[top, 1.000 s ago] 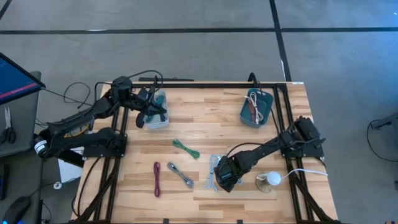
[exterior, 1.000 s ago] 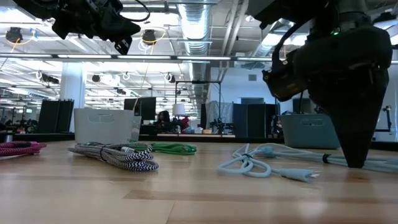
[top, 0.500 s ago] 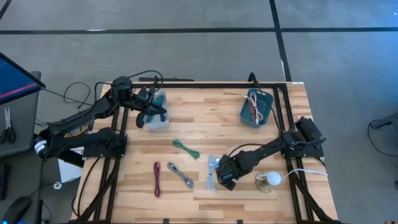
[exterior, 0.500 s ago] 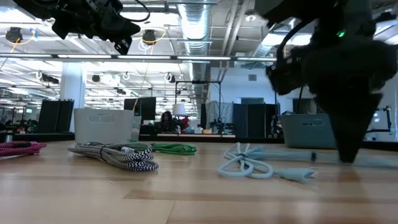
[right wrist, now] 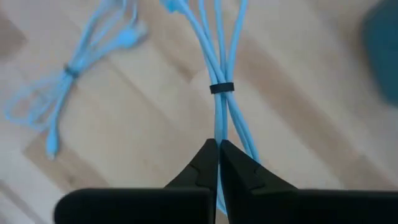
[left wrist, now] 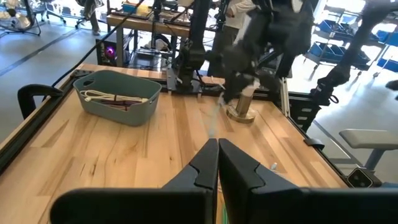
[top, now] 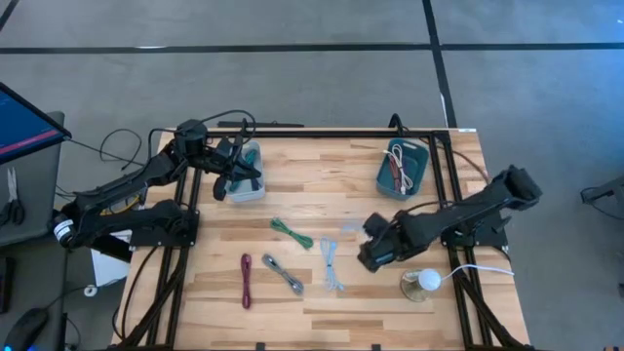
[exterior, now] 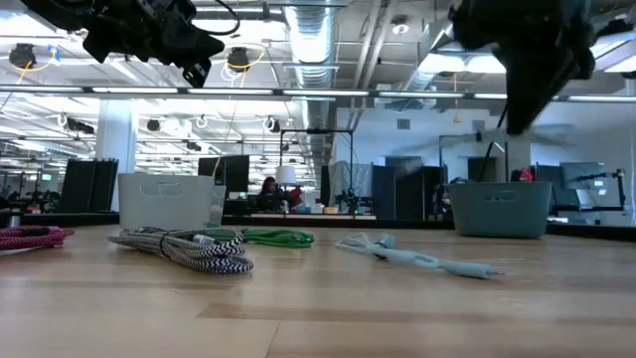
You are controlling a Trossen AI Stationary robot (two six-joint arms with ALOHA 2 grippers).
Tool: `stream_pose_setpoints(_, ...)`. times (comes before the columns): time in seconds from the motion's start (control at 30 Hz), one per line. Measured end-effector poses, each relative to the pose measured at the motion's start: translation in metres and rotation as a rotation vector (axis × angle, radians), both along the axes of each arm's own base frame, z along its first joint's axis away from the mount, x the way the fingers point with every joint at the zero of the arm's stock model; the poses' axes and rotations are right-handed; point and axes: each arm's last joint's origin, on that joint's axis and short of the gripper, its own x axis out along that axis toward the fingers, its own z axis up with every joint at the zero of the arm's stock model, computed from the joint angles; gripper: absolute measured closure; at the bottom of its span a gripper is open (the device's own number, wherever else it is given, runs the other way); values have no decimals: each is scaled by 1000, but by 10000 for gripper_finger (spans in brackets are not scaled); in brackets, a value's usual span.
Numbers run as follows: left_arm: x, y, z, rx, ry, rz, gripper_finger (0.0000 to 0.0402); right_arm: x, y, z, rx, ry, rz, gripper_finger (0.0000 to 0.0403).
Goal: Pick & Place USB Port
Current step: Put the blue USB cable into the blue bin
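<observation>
My right gripper [top: 367,253] is raised above the table's middle right, shut on a light blue cable bundle [right wrist: 219,93] bound by a black tie [right wrist: 221,87]. A second light blue cable [top: 331,265] lies flat on the wood beside it, also visible as a cable [exterior: 417,257] in the low view. A green cable [top: 291,231], a maroon cable [top: 246,280] and a black-and-white braided cable [top: 283,275] lie to the left. My left gripper [left wrist: 217,152] is shut, holds nothing, and hovers over the white bin [top: 248,175] at the far left. My right gripper pinches the light blue bundle between its two fingers at a stretch of strands [right wrist: 218,130] just past the black tie, coming from above. The fingers lie along the strands. The bundle hangs below the fingers, lifted off the wood.
A teal bin [top: 402,168] holding cables stands at the far right. A white round object on a base [top: 425,283] sits near the right edge, close to my right arm. Black frame rails [top: 341,135] run around the table. Bare wood lies in the middle.
My right gripper has risen from the table and moved toward the right and far side, taking one light blue bundle up with it. The other light blue cable stayed on the wood and now lies drawn out straighter than before.
</observation>
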Motion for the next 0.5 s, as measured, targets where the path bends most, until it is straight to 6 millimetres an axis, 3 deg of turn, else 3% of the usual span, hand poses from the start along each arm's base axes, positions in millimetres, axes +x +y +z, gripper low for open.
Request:
stream_pose_setpoints(0.2, 0, 0, 0, 0, 0, 0, 390, -21, -15, 26, -141, -89, -72, 403)
stream_pose_setpoints(0.5, 0, 0, 0, 0, 0, 0, 390, -38, -53, 46, -323, -111, -198, 403)
